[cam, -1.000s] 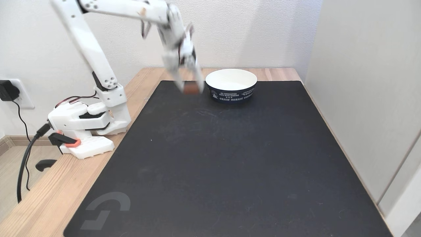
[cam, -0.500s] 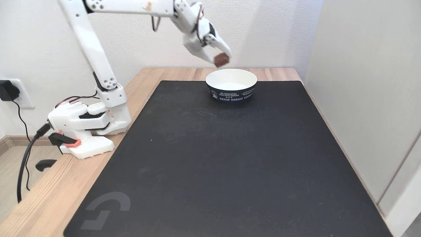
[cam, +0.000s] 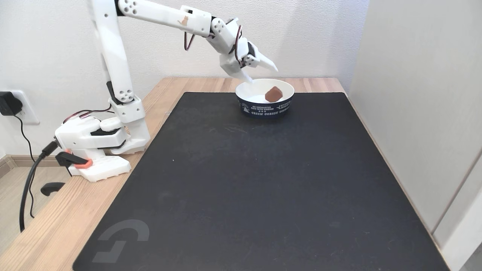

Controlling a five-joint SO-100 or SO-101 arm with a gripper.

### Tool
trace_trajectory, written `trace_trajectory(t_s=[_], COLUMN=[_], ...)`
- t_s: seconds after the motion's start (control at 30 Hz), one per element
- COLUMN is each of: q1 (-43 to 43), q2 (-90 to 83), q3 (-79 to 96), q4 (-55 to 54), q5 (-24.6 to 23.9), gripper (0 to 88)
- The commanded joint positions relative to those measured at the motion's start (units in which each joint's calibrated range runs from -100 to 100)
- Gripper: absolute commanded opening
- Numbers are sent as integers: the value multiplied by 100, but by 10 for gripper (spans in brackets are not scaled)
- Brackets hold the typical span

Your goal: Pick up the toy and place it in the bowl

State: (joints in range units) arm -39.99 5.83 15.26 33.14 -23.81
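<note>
White wall behind, wood table [cam: 56, 226] w/ a big black mat [cam: 263, 188] on top. The bowl [cam: 264, 107] sits at the far edge of the mat, near the wall.

What just changed: half a sec ago the toy [cam: 273, 94] was up in the air, pinched in the gripper [cam: 263, 73], right over the bowl. Now the toy is inside the bowl, tipped on a corner vs the white inside, so it may be mid-drop or just landing. The jaws are spread apart and hold nothing; one tip pts out to the right, the other hangs down close to the bowl's back rim. The arm has also dipped lower and closer to the bowl than before.

What that means: the drop looks done, so the task is prob. finished or v. near it. All that seems left is for the toy to settle flat and for the arm to pull back.

Other stuff: the arm's white base [cam: 94, 146] is clamped at the left edge of the table, w/ an orange clamp bit [cam: 81, 162] and a black cable [cam: 34, 173] going down to a plug [cam: 9, 105] in the wall. A pale panel [cam: 421, 113] stands on the right.

In the way: not much. The low jaw tip is near the rim, so a sloppy pull-back could bump the light paper bowl and tip it. Going up first looks safest.
</note>
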Motion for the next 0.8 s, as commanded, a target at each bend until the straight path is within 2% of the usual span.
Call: trace_trajectory(t_s=[0.0,0.03,0.07,0.13,0.2,0.23,0.37,0.57,0.7,0.77], q1=[38,47,64,223,415,657,1377,2924,3493,3493], q2=[-379,-545,-1046,-1696,-2379,-3096,-4564,-7190,-8799,-9307], q3=[-115,-106,-52,110,444,912,2327,5608,7257,7798], q4=[-54,-54,56,319,480,539,539,454,531,607], q5=[-4,27,38,58,257,512,873,1619,1948,1953], gripper=[260,225,123,41,46,49,49,49,47,46])
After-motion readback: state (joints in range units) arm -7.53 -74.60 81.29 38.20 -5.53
